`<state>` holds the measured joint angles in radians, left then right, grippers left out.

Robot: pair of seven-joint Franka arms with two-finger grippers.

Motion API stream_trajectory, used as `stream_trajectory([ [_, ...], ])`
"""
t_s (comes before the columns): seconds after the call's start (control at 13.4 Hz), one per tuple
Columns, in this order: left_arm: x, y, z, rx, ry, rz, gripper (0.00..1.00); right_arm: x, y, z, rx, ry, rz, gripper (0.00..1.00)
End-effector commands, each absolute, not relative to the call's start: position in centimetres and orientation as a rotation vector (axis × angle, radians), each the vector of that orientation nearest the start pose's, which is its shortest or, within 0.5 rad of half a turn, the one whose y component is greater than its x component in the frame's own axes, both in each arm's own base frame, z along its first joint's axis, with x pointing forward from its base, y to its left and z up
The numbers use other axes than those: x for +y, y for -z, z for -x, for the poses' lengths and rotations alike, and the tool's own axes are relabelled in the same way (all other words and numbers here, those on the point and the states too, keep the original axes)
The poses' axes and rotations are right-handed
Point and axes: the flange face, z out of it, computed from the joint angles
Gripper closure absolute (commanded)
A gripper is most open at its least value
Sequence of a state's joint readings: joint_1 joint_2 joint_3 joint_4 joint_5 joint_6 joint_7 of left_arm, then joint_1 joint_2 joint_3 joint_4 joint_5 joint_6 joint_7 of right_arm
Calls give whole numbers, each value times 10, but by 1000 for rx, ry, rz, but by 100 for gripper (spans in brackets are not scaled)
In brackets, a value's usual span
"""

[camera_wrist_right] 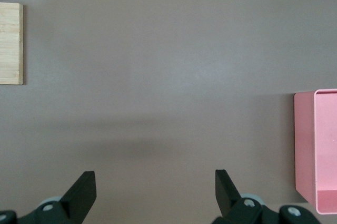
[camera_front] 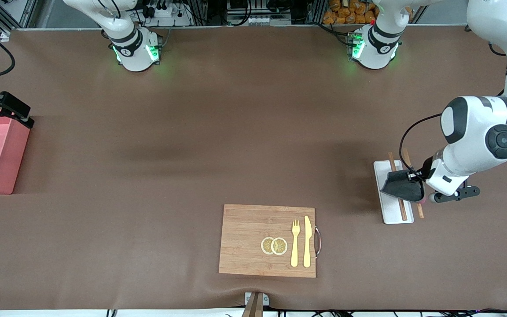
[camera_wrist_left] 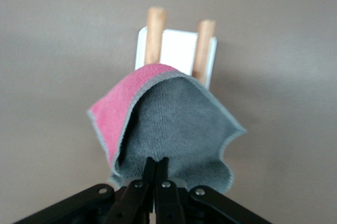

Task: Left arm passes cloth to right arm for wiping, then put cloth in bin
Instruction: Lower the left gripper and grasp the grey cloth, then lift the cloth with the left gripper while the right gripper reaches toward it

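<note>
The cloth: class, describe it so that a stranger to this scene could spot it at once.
Start at the white tray toward the left arm's end of the table, with two wooden sticks across it. Over it the left gripper is shut on the cloth. It is the only floppy thing: dark grey one side, magenta-red the other.
</note>
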<state>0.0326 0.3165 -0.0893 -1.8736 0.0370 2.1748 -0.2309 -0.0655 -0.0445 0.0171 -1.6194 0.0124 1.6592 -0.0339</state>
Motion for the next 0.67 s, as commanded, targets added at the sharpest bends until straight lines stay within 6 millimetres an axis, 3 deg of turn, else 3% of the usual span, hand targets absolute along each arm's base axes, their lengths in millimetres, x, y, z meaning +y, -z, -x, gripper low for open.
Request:
stream_trajectory([
  [0.0,-64,-391,-612,-203,46,3133,100,-25,-643,-544,81,109,3109,0],
  [0.15,-111,-414,-605,-251,84,3155,100,-13,-656,-536,283,42,3061,0],
  [0.45,-236,-445,-578,-358,92,3214,100,16,-660,-523,670,-168,2845,0],
  [0.6,-298,-464,-566,-449,105,3265,100,54,-657,-518,876,-277,2778,0],
])
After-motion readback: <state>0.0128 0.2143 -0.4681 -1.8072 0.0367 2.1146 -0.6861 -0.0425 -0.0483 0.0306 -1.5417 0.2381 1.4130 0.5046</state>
